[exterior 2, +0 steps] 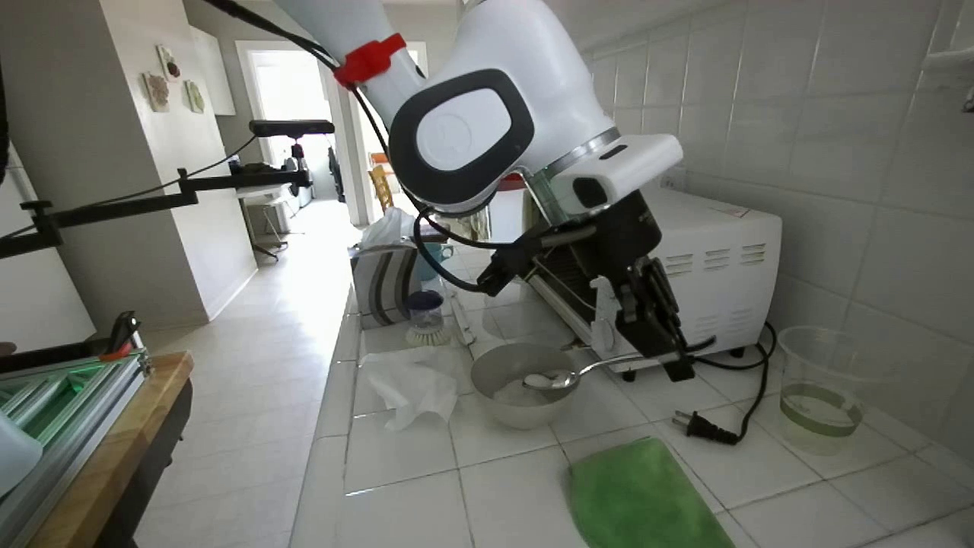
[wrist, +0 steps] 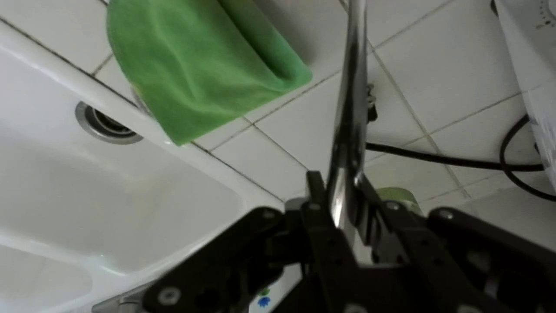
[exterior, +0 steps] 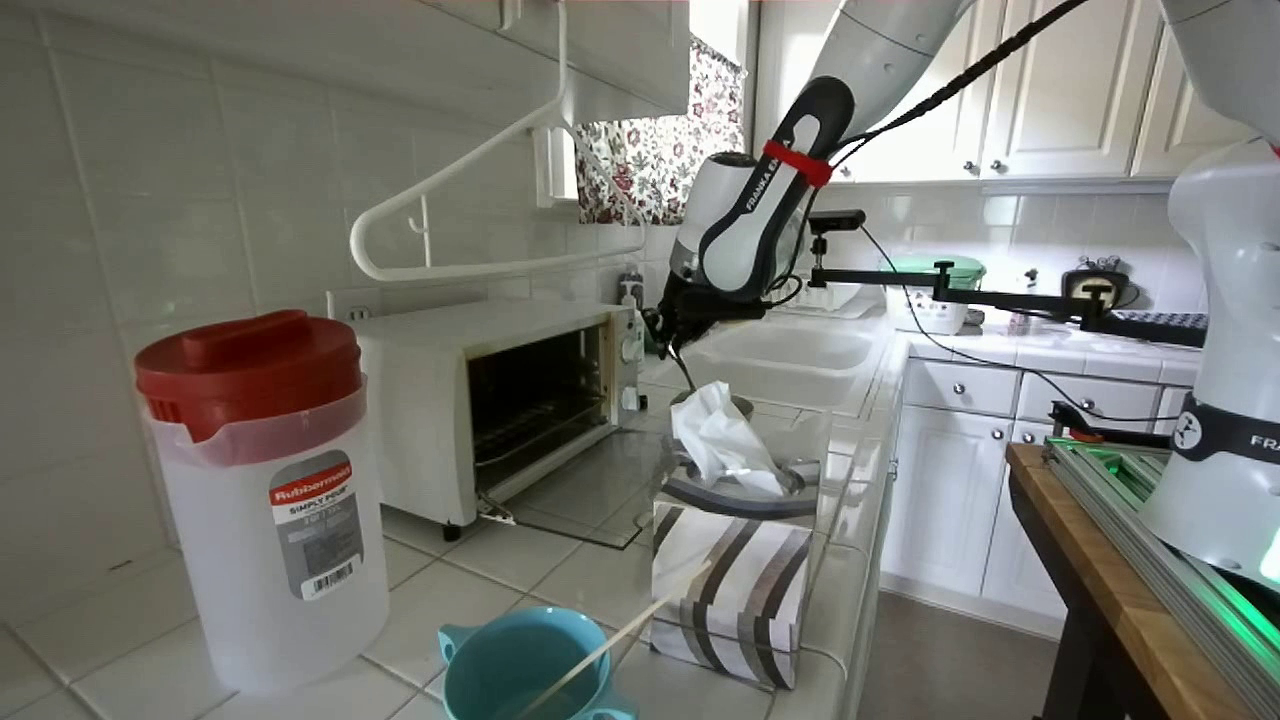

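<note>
My gripper (wrist: 339, 184) is shut on the handle of a metal spoon (wrist: 354, 78), which runs up and away between the fingers in the wrist view. In an exterior view the spoon (exterior 2: 561, 379) slants down from the gripper (exterior 2: 671, 359), its head inside a pale grey bowl (exterior 2: 525, 415) on the tiled counter. A whitish patch shows on the spoon's head; whether it is food or glare I cannot tell. Something pale lies in the bowl. From the opposite side, the gripper (exterior: 665, 338) hangs beside the toaster oven (exterior: 430, 400), and a tissue partly hides the bowl.
A green cloth (exterior 2: 647, 495), a crumpled tissue (exterior 2: 417, 387), a brush (exterior 2: 426, 316), a loose plug (exterior 2: 708, 430) and a clear cup (exterior 2: 818, 396) surround the bowl. A tissue box (exterior: 730, 590), blue mug (exterior: 530, 665) and red-lidded pitcher (exterior: 270, 520) stand farther along. The sink (wrist: 130, 182) adjoins.
</note>
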`<state>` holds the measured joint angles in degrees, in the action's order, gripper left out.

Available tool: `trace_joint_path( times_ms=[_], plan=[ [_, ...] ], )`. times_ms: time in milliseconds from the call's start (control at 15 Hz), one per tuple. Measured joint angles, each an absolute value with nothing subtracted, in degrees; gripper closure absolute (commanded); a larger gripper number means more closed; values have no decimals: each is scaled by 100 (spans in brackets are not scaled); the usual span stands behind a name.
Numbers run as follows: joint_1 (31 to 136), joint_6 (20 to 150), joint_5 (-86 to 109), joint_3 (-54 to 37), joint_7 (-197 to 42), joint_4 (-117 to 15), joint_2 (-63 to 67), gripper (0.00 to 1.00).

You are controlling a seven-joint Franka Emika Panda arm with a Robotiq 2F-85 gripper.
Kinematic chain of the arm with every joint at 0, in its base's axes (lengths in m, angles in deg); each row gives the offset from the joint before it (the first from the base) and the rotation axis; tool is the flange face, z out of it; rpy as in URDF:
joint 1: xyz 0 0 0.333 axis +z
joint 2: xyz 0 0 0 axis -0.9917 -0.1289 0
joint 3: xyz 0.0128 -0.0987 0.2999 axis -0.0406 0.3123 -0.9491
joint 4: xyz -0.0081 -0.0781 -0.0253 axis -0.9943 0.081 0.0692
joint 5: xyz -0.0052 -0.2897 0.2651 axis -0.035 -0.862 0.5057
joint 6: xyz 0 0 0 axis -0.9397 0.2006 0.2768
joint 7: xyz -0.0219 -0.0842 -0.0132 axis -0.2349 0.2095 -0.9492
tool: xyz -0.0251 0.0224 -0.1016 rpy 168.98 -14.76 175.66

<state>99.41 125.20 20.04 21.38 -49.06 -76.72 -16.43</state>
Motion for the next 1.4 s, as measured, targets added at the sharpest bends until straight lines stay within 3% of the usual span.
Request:
trace_joint_path(
  times_ms=[667,1400],
  plan=[
    [10973,13680,2099,3038,-4793,-8010,-1961,95],
    [11613,14876,2681,3356,-5119,-8552,-2222,95]
  ],
)
